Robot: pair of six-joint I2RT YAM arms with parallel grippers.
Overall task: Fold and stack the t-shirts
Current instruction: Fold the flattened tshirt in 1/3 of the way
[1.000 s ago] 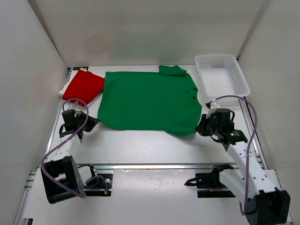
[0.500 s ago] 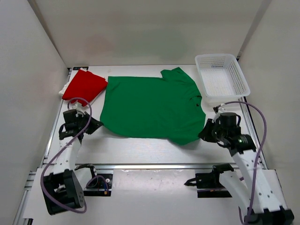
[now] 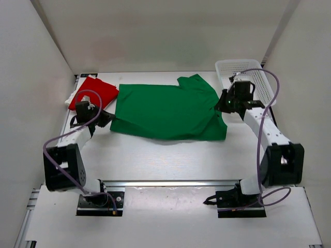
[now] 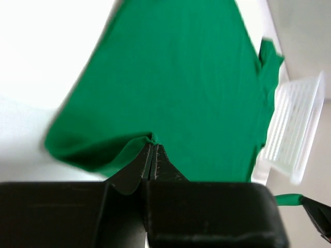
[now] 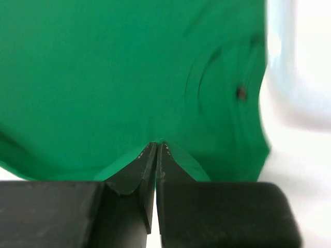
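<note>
The green t-shirt [image 3: 168, 111] lies across the middle of the table, its near part folded over toward the back. My left gripper [image 3: 106, 118] is shut on the shirt's left edge; in the left wrist view the fingers [image 4: 153, 155] pinch green cloth [image 4: 186, 77]. My right gripper [image 3: 221, 104] is shut on the shirt's right edge; in the right wrist view [image 5: 158, 150] it pinches green cloth [image 5: 129, 67]. The red t-shirt [image 3: 94, 91] lies folded at the back left on a cream-white t-shirt [image 3: 70, 98], of which only an edge shows.
A white plastic mesh basket [image 3: 260, 76] stands at the back right, just behind my right arm; it also shows in the left wrist view [image 4: 292, 129]. White walls close in the table on three sides. A metal rail [image 3: 170, 182] runs along the near edge.
Both grippers have carried the green shirt's near edge away from me toward the back, folding it over. The right arm has swung far back next to the basket.
</note>
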